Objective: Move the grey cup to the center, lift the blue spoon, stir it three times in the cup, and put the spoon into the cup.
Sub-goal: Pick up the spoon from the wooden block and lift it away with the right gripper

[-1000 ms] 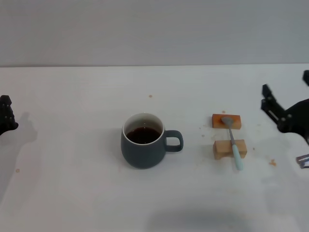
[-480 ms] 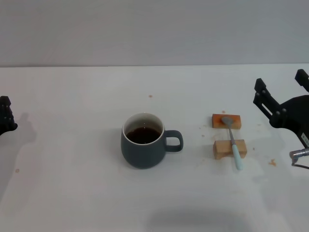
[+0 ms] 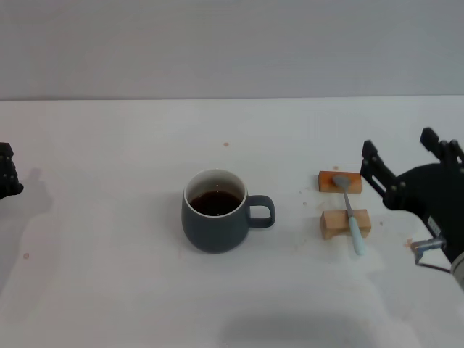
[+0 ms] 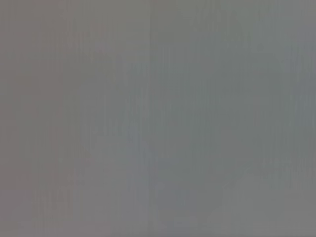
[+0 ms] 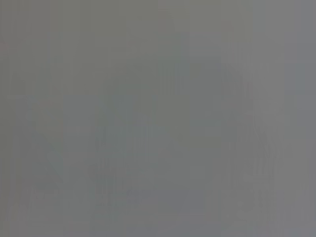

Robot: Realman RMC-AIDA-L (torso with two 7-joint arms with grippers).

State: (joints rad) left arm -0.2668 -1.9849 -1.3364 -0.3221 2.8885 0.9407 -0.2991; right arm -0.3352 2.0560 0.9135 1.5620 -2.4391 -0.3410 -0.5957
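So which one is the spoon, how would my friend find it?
Start at the grey cup in the middle of the white table, then look toward the side its handle points to. There sit two small wooden blocks, one orange and one tan. The blue spoon lies across both, thin, with a grey metal bowl and pale blue handle.

No readable text, labels, brands, numbers or signs anywhere, in head view or either wrist view.

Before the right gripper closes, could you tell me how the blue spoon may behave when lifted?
The blue spoon looks slim and probably light. Bridging two wooden blocks, it may roll or slip. The right gripper, jaws open, is beside it.
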